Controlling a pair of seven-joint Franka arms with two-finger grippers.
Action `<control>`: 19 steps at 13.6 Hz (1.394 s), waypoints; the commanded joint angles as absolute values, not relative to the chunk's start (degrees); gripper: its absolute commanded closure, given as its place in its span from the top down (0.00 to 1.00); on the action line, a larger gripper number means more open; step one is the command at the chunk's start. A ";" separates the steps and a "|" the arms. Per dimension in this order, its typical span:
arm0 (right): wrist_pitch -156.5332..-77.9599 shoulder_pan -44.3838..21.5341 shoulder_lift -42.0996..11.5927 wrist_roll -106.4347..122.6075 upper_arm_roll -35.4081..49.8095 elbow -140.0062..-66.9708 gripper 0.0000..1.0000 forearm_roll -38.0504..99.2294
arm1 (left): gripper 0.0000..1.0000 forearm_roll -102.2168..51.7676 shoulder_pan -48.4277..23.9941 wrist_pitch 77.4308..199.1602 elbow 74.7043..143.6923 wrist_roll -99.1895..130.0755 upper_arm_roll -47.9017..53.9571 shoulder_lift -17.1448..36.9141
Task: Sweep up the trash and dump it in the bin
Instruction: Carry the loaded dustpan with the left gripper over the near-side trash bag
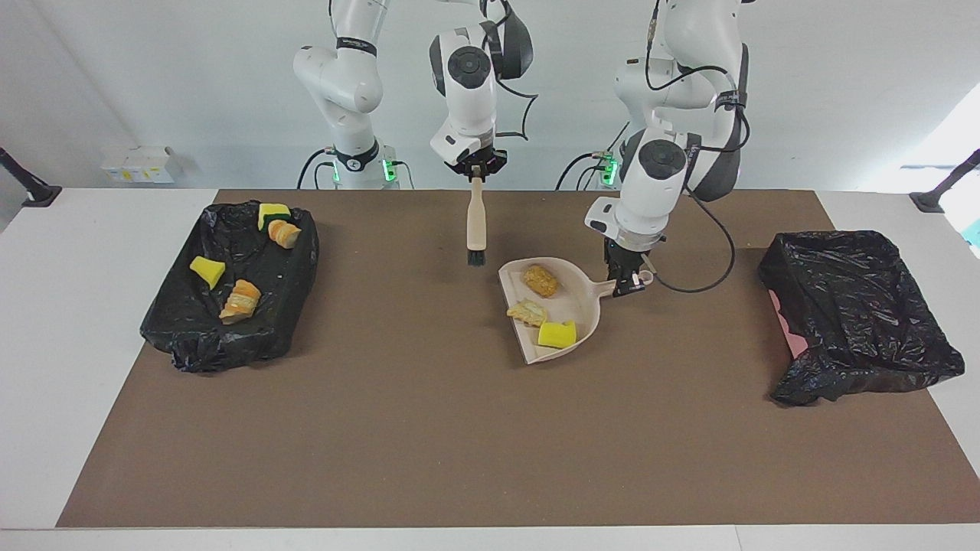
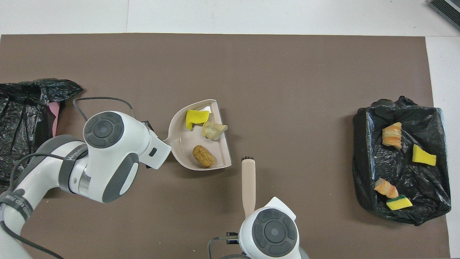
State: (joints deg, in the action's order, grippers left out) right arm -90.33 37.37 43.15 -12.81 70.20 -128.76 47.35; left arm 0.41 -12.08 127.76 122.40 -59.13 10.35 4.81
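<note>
The worktop [image 1: 46, 321] is white and a large brown mat [image 1: 459, 428] covers most of it. At the right arm's end of the mat lies a bin lined with a black bag [image 1: 230, 321] [image 2: 402, 201]. It holds four pieces of trash: a yellow wedge [image 1: 207, 271] [image 2: 423, 155], a striped bread slice [image 1: 241, 300] [image 2: 392, 135], a second bread piece [image 1: 284, 233] [image 2: 385, 187] and a yellow and green sponge [image 1: 272, 214] [image 2: 399, 203]. The last two touch each other at the side of the bin nearer to the robots. At the left arm's end of the mat stands a second bin with a black bag [image 1: 857, 321] [image 2: 21, 133], and a little pink shows at its edge.

The beige dustpan [image 1: 582, 302] [image 2: 181, 144] is over the middle of the mat, a little toward the left arm's end. The left pincer [image 1: 626, 277] is clenched on its handle. Whether the pan touches the mat or is a little above it, I cannot tell. In the pan lie three pieces of trash: a brown roll [image 1: 540, 281] [image 2: 203, 156], a pale bread slice [image 1: 527, 312] [image 2: 214, 130] and a yellow sponge wedge [image 1: 556, 334] [image 2: 197, 118]. The slice and the wedge are just beside each other near the open lip of the pan.

The right pincer [image 1: 476, 170] is clenched on the top of a brush [image 1: 476, 226] [image 2: 248, 183]. The brush slants forward, bristles pointing away from the robots, over the mat beside the dustpan.
</note>
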 commanded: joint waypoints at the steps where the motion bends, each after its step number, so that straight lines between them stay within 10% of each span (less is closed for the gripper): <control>1: -93.07 38.14 44.12 -14.32 74.61 -128.32 0.00 51.49 | 0.00 -1.85 -8.80 127.18 117.26 -67.99 10.72 6.50; 13: -97.21 44.21 44.21 -17.67 89.12 -124.27 0.02 57.83 | 0.00 -3.25 8.59 105.47 99.32 -94.63 10.81 7.73; 16: -97.21 44.21 44.30 -17.67 89.56 -125.16 0.21 57.83 | 0.00 -3.08 15.10 103.19 98.35 -100.97 10.37 7.73; 19: -97.21 44.82 44.30 -17.67 89.56 -125.16 0.63 57.48 | 0.00 -2.29 21.34 102.83 97.13 -106.08 10.28 7.91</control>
